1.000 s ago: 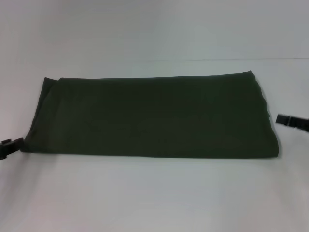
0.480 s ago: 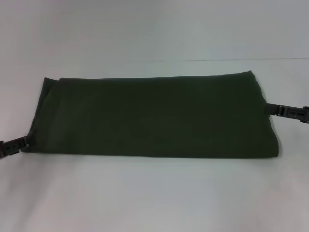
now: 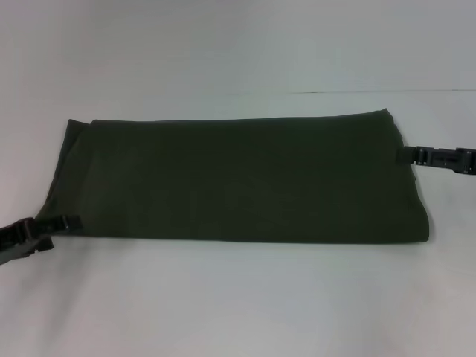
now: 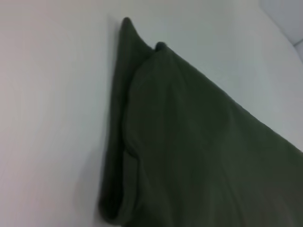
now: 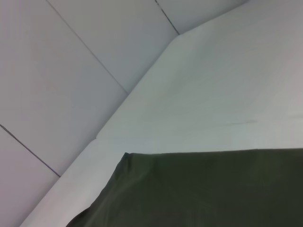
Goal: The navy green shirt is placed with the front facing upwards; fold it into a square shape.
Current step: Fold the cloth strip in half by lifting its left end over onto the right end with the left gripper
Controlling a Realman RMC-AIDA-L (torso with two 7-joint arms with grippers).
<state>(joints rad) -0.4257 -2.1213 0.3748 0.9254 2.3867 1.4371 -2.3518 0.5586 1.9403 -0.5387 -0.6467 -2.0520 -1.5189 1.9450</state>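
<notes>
The navy green shirt (image 3: 238, 178) lies on the white table (image 3: 238, 297), folded into a long flat band running left to right, with plain fabric on top. My left gripper (image 3: 65, 222) reaches in from the left edge and rests at the shirt's near left corner. My right gripper (image 3: 406, 155) comes in from the right and hovers above the shirt's right edge, toward its far corner. The left wrist view shows the layered left end of the shirt (image 4: 199, 151). The right wrist view shows a far corner of the shirt (image 5: 203, 189).
White table surface surrounds the shirt on all sides. The table's far edge meets a pale panelled wall (image 5: 71, 71) behind the shirt.
My left gripper slid right onto the shirt's near left corner. My right gripper moved left and slightly farther back, up to the shirt's right edge. The shirt has not shifted.
</notes>
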